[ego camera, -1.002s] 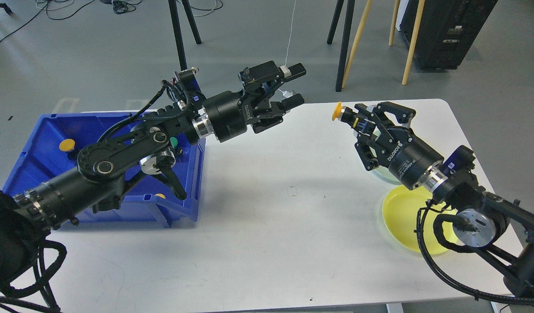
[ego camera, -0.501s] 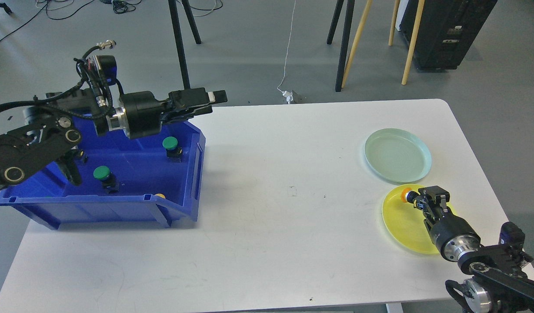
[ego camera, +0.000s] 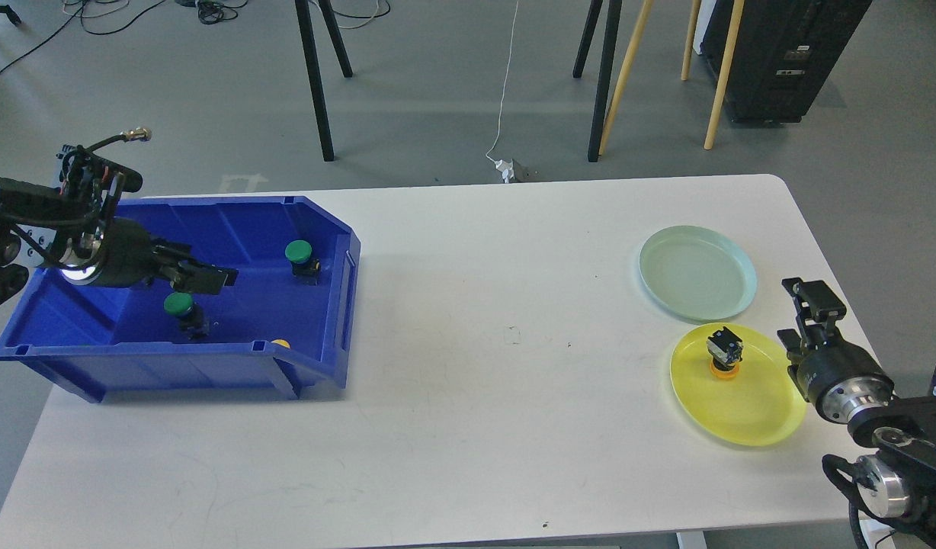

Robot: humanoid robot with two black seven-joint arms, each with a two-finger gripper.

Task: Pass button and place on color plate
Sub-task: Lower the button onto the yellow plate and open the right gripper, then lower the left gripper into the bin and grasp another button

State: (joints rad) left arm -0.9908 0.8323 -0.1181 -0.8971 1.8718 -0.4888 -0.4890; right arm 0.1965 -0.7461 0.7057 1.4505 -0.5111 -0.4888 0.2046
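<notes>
Fingers of the right gripper (ego camera: 811, 299) hold nothing beside the yellow plate (ego camera: 750, 415), where the button (ego camera: 723, 354) sits; whether the left gripper (ego camera: 201, 276) is clenched I cannot tell.

No text, label, brand or number is legible anywhere here; any markings on the dark arms are too small to make out.

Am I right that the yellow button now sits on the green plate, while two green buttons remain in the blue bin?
Not quite: the head view shows the yellow button on the yellow plate, not the green plate, which holds nothing. The rest holds: two green buttons remain in the blue bin.
</notes>
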